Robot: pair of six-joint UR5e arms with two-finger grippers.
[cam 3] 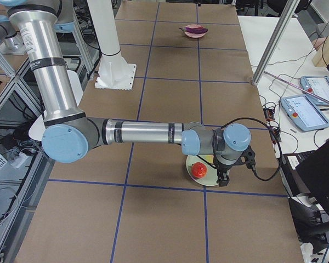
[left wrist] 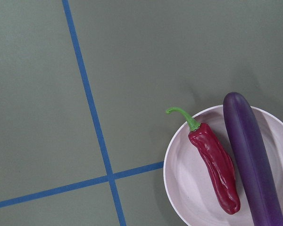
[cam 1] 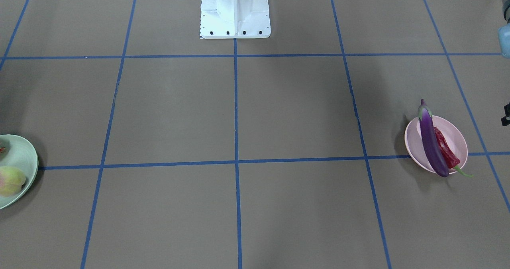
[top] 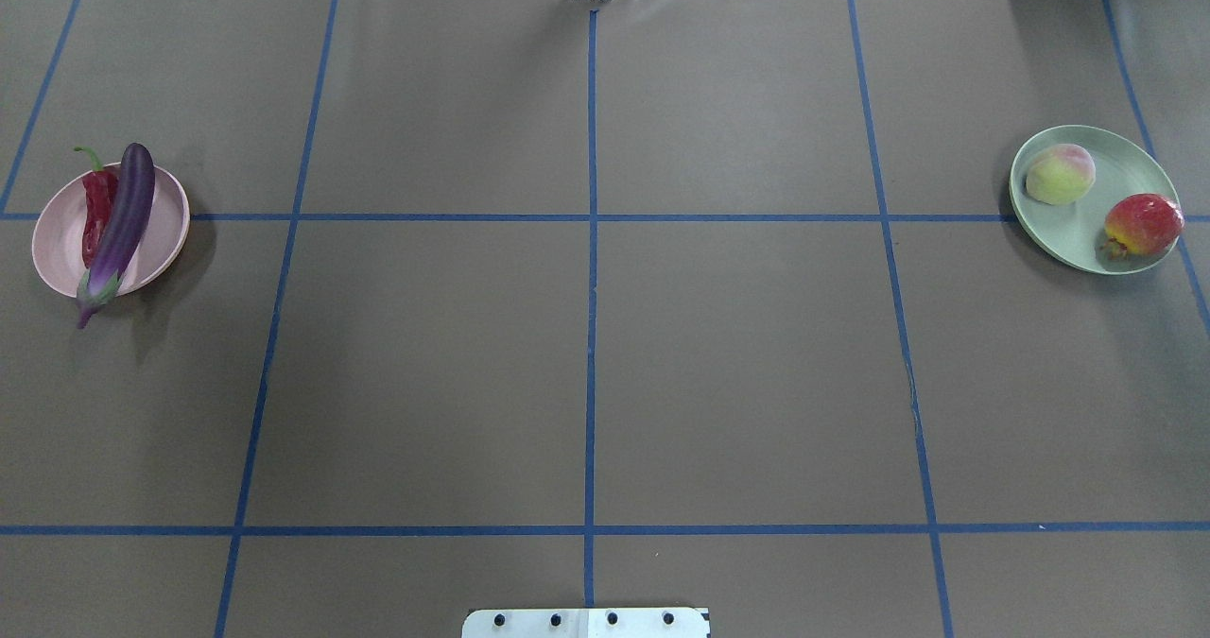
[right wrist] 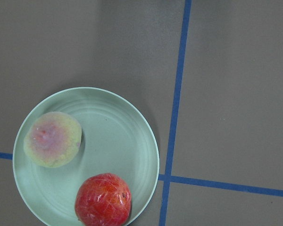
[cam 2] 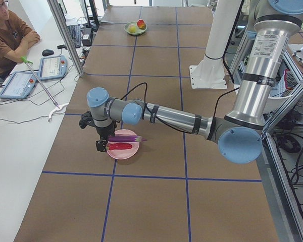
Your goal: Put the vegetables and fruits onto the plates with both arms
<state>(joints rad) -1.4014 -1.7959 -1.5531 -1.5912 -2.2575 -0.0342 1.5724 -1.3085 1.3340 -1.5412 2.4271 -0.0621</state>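
Left of the white base (top: 586, 622), eggplant (top: 121, 217) and chili (top: 96, 208) share the pink plate (top: 61, 241), and right of it peach (top: 1060, 174) and red fruit (top: 1142, 224) share the green plate (top: 1078, 232); I can't tell whether the left claw (cam 2: 100, 143) or right claw (cam 3: 223, 176) is open.

Worktop (top: 586, 373) middle wide open | pink plate (top: 61, 241) at left end, eggplant (top: 123, 217) overhanging its rim | green plate (top: 1078, 227) at right end | white base (cam 1: 235, 14) mid robot-side edge
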